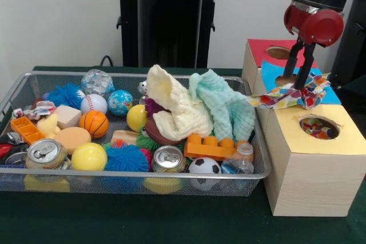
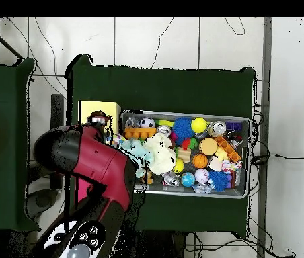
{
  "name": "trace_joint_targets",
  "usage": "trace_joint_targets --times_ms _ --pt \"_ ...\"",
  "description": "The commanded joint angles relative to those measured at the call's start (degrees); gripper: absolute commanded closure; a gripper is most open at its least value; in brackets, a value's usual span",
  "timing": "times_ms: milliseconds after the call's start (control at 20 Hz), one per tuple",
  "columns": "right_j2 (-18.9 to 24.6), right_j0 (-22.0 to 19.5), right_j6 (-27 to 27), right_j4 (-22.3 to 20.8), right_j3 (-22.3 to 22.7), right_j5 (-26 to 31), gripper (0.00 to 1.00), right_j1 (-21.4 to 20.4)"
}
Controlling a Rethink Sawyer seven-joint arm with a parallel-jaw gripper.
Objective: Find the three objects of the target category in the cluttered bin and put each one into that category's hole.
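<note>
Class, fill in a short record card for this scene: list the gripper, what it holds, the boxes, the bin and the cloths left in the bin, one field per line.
gripper: gripper open at the patterned cloth, above the boxes
held item: none; patterned cloth, multicoloured, over the blue-topped box
boxes: yellow-topped box with a round hole, blue-topped box, red-topped box behind
bin: wire bin full of balls, cans, blocks
cloths in bin: cream cloth, mint cloth

We see a lab: a green-clothed table (image 1: 143,221), loose cables (image 2: 276,158) on tiled floor, and bare white walls.
</note>
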Motion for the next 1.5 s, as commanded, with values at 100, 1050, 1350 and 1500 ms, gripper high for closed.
trace_joint_targets --times_ms 100,1050,1350,1500 --pt "9.0 -0.6 13.3 3.0 1.8 1.7 0.00 1.9" --pt "9.5 -3.4 9.4 0.9 0.9 -4.8 0.00 7.8" --pt "9.3 -3.5 9.5 1.0 0.4 -3.5 0.00 8.4" --pt "9.0 -3.3 9.9 1.1 0.3 -2.6 0.00 8.4"
